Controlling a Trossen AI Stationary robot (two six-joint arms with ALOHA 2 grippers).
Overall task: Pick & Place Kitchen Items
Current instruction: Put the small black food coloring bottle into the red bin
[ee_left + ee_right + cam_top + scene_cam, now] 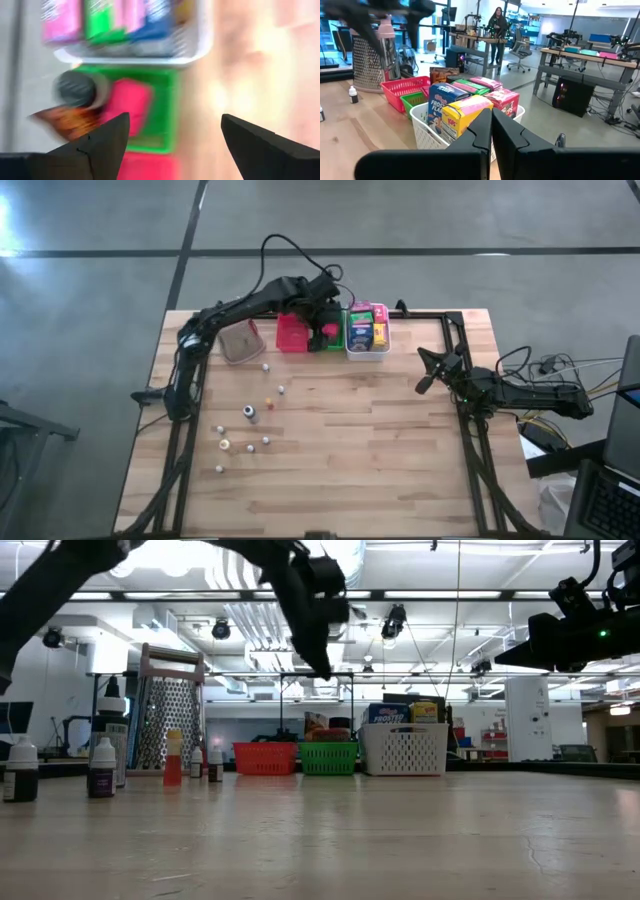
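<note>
A wooden table [400, 440] holds three small trays in a row at its far edge. The white tray [366, 352] is full of upright packets [366, 326]; the green tray [333, 343] beside it holds a pink packet [127, 102], a dark jar [75, 89] and an orange-brown wedge [67, 117]; the red tray [291, 334] looks empty. The left end effector [328, 318] hovers over the green tray, fingers spread wide and empty. The right end effector [424, 383] waits clenched near the table's right edge. Several tiny bottles [247, 413] stand scattered on the left half, so sorting seems roughly half done.
</note>
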